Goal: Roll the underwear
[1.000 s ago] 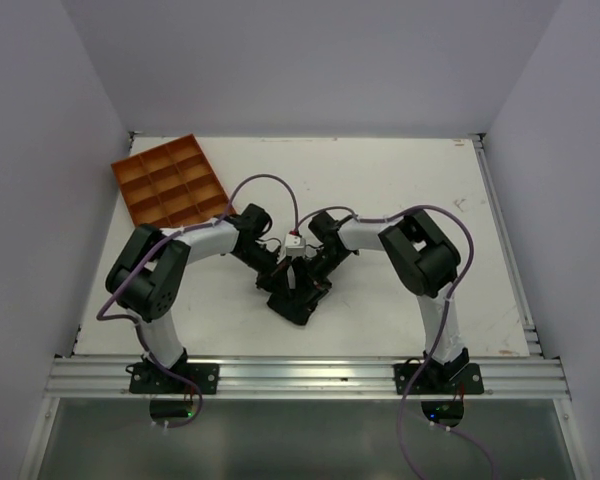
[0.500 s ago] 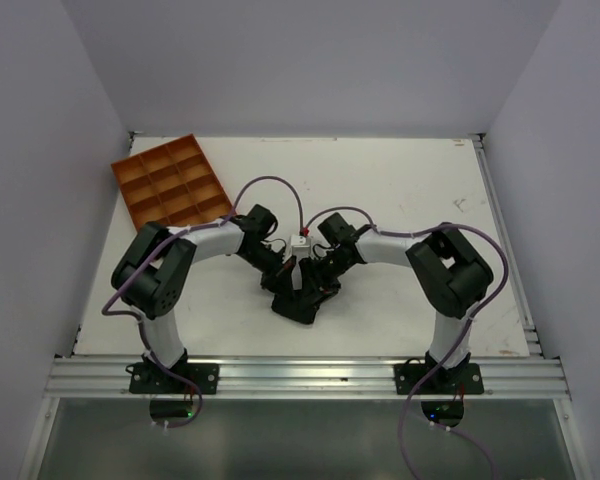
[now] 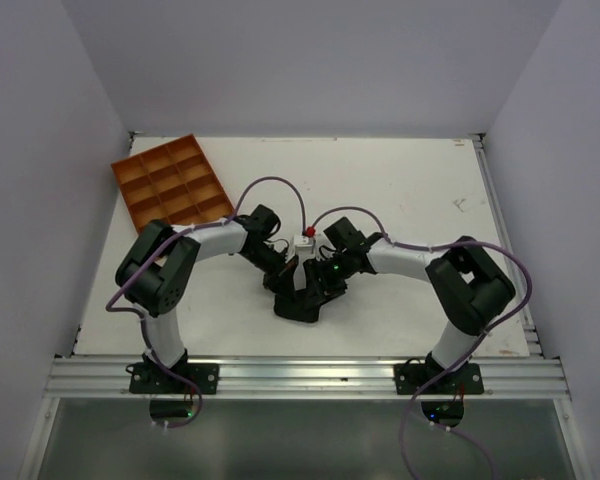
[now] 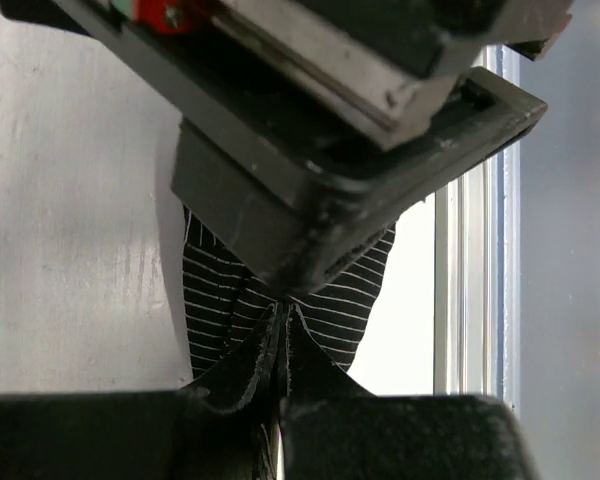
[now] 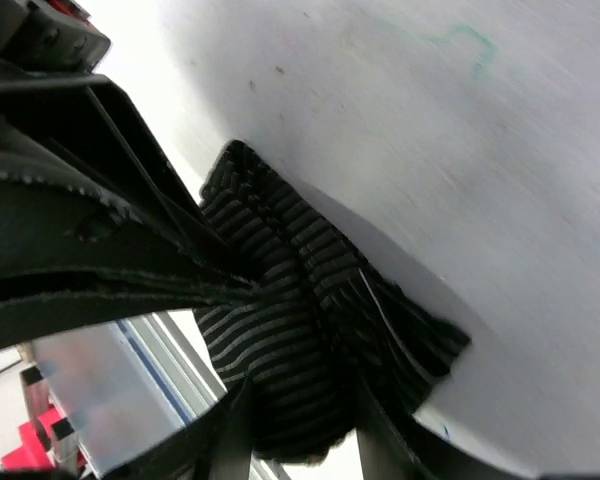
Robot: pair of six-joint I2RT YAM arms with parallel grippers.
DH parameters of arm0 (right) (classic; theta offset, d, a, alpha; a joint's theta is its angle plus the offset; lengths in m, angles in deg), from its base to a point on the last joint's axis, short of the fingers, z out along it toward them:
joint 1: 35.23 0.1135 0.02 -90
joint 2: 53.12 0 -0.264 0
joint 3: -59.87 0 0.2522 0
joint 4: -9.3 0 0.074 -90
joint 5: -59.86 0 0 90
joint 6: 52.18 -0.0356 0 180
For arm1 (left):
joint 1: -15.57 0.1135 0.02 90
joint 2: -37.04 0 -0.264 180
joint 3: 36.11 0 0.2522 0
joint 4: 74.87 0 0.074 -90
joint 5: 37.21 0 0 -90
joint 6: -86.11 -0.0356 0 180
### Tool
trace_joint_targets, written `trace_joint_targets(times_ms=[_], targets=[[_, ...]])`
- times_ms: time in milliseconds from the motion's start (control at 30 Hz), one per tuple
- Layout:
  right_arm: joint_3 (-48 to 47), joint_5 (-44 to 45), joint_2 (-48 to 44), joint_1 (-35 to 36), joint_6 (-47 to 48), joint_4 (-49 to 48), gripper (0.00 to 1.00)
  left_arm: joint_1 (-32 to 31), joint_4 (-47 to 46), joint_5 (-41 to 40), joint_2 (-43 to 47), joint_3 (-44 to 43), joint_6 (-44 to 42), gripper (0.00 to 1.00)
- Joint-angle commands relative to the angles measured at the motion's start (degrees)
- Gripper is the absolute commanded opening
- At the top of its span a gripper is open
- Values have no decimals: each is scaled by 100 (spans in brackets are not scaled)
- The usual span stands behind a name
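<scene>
The underwear (image 3: 299, 306) is a bunched black fabric with thin pale stripes, lying on the white table between the two arms. My left gripper (image 3: 283, 279) is shut, and its fingertips pinch a gathered crease of the fabric (image 4: 218, 300), seen in the left wrist view (image 4: 282, 326). My right gripper (image 3: 319, 284) stands right beside it. In the right wrist view (image 5: 302, 396) its fingers clasp a rolled bulge of the underwear (image 5: 310, 290) from both sides. The right gripper's body (image 4: 330, 150) fills the top of the left wrist view.
An orange compartment tray (image 3: 170, 180) sits at the back left of the table. A metal rail (image 3: 310, 375) runs along the near edge, close to the underwear, and also shows in the left wrist view (image 4: 470, 300).
The right arm's elbow has swung out to the right and lower. Both grippers stay together at the underwear, which has shifted slightly to the right.
</scene>
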Motion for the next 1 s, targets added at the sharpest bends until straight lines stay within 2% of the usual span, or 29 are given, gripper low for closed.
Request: trace_joint_targets(times_ms=[0, 300, 600, 867, 967], targets=[[160, 805, -387, 72, 175, 70, 46, -64, 111, -844, -257, 51, -97, 0], [212, 1490, -1160, 116, 202, 246, 50, -99, 32, -906, -275, 121, -10, 0], [782, 1588, -1925, 116, 17, -44, 55, -187, -91, -941, -293, 174, 122, 0], [1153, 2605, -3040, 116, -124, 184, 58, -222, -65, -915, -354, -2, 166, 0], [970, 2904, -3540, 265, 253, 211, 59, -257, -12, -923, -407, -125, 158, 0]])
